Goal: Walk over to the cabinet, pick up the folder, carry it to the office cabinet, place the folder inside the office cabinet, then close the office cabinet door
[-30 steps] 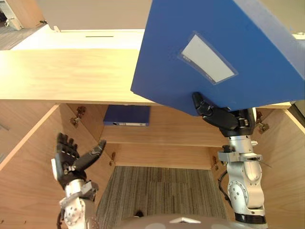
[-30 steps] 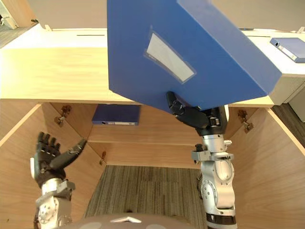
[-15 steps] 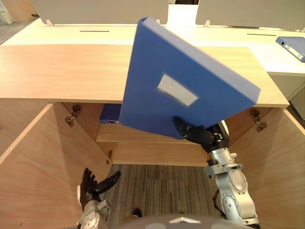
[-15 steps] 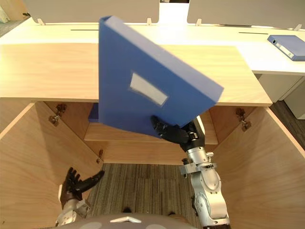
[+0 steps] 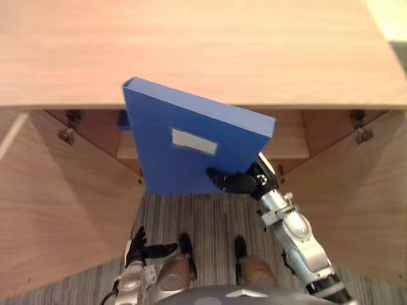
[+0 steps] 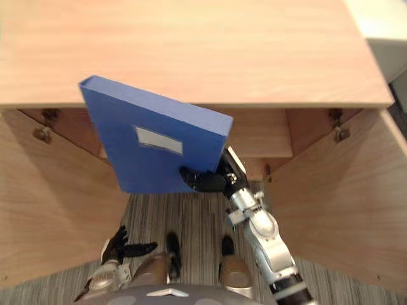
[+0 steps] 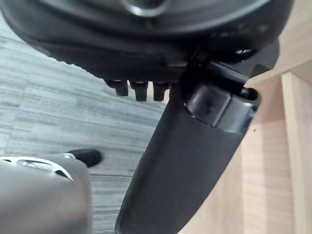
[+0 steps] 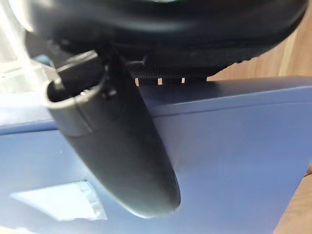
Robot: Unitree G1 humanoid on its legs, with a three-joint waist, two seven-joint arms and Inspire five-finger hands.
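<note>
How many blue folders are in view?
2. One folder is in the right hand; a second folder shows a corner on the cabinet shelf behind it. Others may be hidden.

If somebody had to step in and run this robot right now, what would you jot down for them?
Right hand: shut on the blue folder at its lower corner, thumb across the labelled face.
Left hand: open, idle, low over the carpet.
The folder hangs tilted in front of the open office cabinet, not yet on a shelf.
Done: pickup and carry.
Left: set the folder inside, then close the doors.
</note>
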